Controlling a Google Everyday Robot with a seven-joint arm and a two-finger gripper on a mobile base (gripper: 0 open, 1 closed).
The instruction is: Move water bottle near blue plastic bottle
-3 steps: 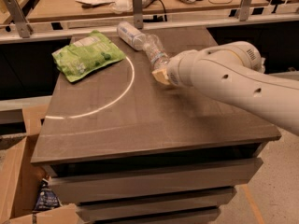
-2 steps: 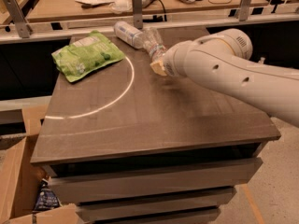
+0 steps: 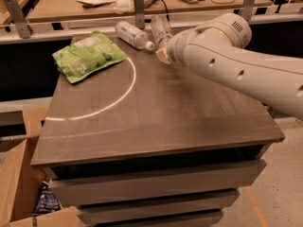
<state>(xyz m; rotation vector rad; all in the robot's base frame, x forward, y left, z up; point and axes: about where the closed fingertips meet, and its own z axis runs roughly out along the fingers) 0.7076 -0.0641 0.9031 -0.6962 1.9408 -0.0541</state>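
The water bottle [image 3: 161, 29], clear and ribbed with a narrow coloured band, is at the far edge of the dark table [image 3: 156, 112], tilted away from me. The blue plastic bottle [image 3: 131, 34], smooth and pale with a white cap, lies just left of it, cap pointing to the front right. The two bottles are close together, a small gap apart. My gripper [image 3: 163, 56] is at the near end of the water bottle, mostly hidden behind the thick white arm [image 3: 236, 65] that reaches in from the right.
A green snack bag [image 3: 87, 56] lies at the table's far left. A white arc [image 3: 124, 91] is marked on the tabletop. A rail with metal posts [image 3: 138, 6] and a cluttered bench stand behind. A cardboard box [image 3: 19, 183] sits on the floor at the left.
The arm and gripper have moved toward the far edge of the table. The water bottle has moved with them and now sits beside the blue plastic bottle.
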